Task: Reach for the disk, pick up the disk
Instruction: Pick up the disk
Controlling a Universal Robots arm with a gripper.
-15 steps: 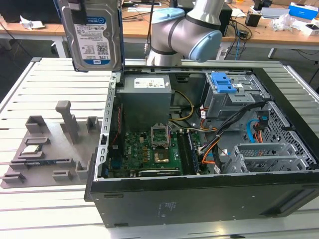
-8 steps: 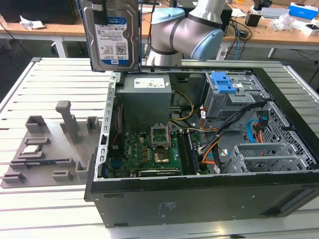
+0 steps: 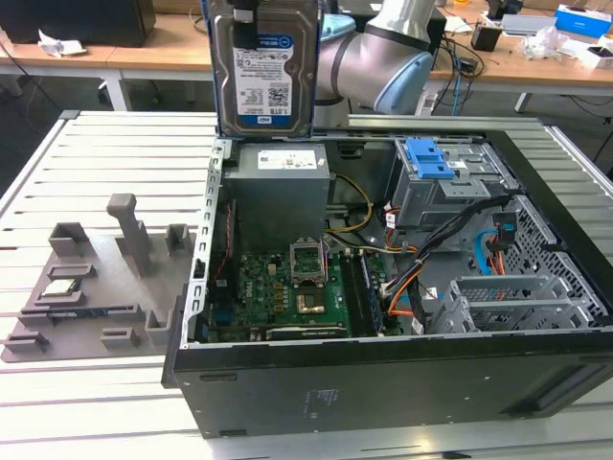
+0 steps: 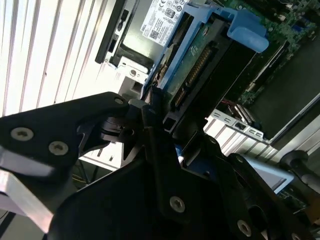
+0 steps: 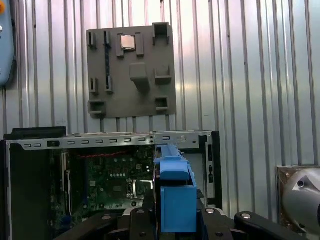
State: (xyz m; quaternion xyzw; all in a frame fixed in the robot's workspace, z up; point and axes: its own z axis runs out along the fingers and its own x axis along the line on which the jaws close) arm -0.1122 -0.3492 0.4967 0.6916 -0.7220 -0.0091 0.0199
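The slatted bench (image 3: 105,134) carries an open computer case (image 3: 383,393), with a grey fixture plate (image 3: 86,287) beside it on the exterior view's left. The disk (image 3: 265,72) hangs upright above the case's far edge (over the power supply (image 3: 283,182)), its label facing the camera. In the second wrist view the claw (image 4: 150,112) is clamped on the disk's edge.

From off the bench (image 3: 115,144), the exterior view slants down into the open computer case (image 3: 383,383); the first wrist view looks straight down from high up on that same case and grey fixture plate (image 5: 131,100); the second wrist view sits tight behind the hand (image 4: 152,112), facing the disk (image 4: 197,60).
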